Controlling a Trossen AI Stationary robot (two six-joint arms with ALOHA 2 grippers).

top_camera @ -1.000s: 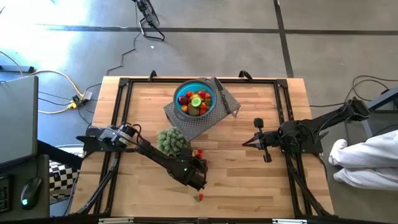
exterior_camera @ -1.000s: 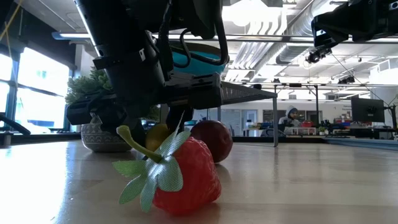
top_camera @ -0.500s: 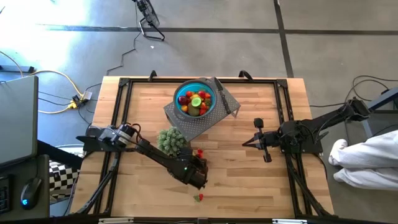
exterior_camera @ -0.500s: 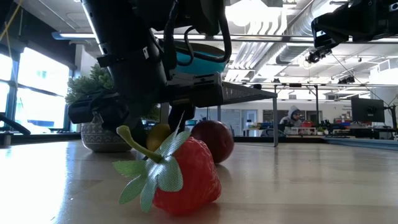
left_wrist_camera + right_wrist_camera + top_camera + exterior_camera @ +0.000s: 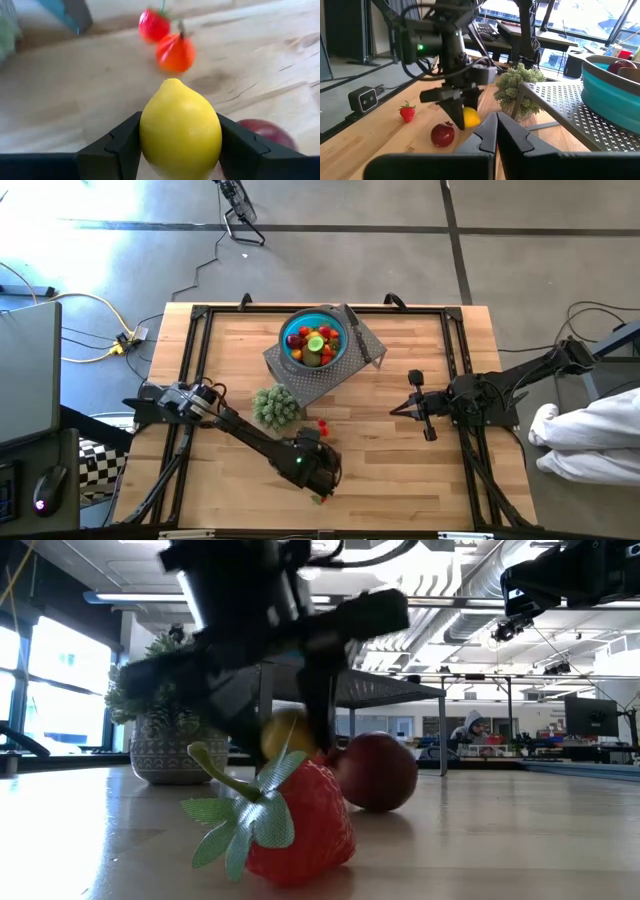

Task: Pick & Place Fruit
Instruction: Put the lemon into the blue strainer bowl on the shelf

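My left gripper (image 5: 318,470) hangs low over the table's near middle, shut on a yellow lemon (image 5: 180,127). A dark red round fruit (image 5: 378,772) lies on the wood just beside it. A strawberry (image 5: 300,820) lies on its side nearer the front edge. Another strawberry (image 5: 152,25) and an orange-red fruit (image 5: 175,52) lie farther back. The blue bowl (image 5: 300,358), with several fruit in it, stands on a grey perforated stand (image 5: 330,375) at the far middle. My right gripper (image 5: 400,408) waits shut above the table's right part. My left gripper pinches the lemon between its two fingers, one on each side of its thick middle (image 5: 147,135). The fingers (image 5: 456,107) slant down from the table's left side. The lemon's pointed end faces away from the wrist. The lemon (image 5: 471,117) hangs a little above the wood.
A small potted plant (image 5: 277,405) stands between the left arm and the stand. A black-handled knife (image 5: 362,342) lies on the stand beside the bowl. Bare wood lies to the right of the held lemon, toward the right arm.
My left gripper has risen and gone toward the table's near edge and a little right, turning somewhat, with the lemon lifted off the wood. The dark red fruit has shifted a little on the table.
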